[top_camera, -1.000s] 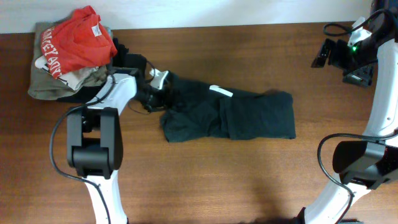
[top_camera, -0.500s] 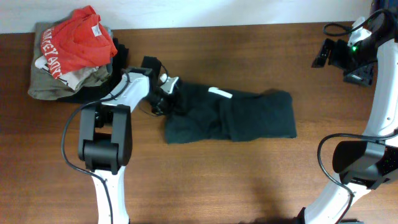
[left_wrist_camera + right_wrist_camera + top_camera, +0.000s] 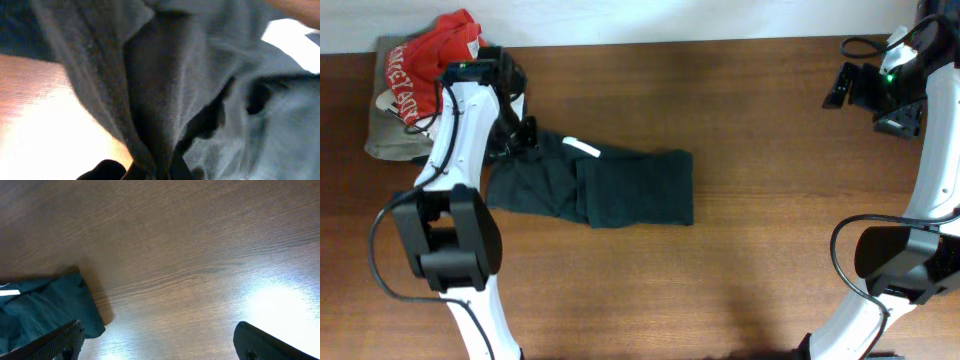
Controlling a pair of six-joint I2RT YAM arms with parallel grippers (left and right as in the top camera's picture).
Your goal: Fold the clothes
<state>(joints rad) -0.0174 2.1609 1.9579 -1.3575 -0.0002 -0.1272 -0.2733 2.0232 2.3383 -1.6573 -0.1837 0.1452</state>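
Observation:
The clothes, a dark teal T-shirt [image 3: 620,190], lie crumpled across the table left of centre, with the white neck label [image 3: 583,148] facing up. My left gripper [image 3: 520,138] is at the shirt's upper left corner, shut on a bunched fold of its fabric. In the left wrist view the dark cloth [image 3: 170,85] fills the frame and runs down into the gripper [image 3: 161,172]; the label [image 3: 295,40] shows at top right. My right gripper [image 3: 842,85] hangs open at the far back right. Its fingers [image 3: 65,340] are spread over bare wood, with the shirt's end [image 3: 45,307] at lower left.
A pile of other garments sits at the back left corner: a red shirt with white lettering [image 3: 430,55] on a beige-grey garment [image 3: 390,140]. The left arm's upper link [image 3: 470,85] reaches over that pile. The right arm's base [image 3: 900,260] stands at the front edge, right of centre.
The left gripper closed on the shirt's left end and pulled it leftward toward the pile; the whole shirt slid left with it. The right arm has not moved.

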